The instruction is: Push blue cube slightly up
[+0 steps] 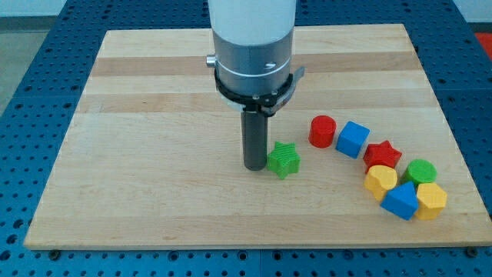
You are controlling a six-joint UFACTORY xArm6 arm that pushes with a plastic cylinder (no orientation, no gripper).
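We find our tool, a plain rod with no jaws to open or close, gripping nothing; my tip (254,167) rests on the bench (138,146) near its middle, touching or just beside the left edge of the green star (284,159).

Moving right, the remaining blocks lie in a cluster: a red cylinder (323,131), then the blue cube (353,139) just beside it, a red star (383,155), a yellow block (380,180), a second blue block (400,201) nearer us, a green cylinder (421,171) and a yellow hexagonal block (431,200).

Progress, in our judgement: not begun. The tip stands well apart from the blue cube, to its left, and must yet reach its near side before pushing it away.

Count: two green, two red, two blue, two yellow; eight blocks, one rod.
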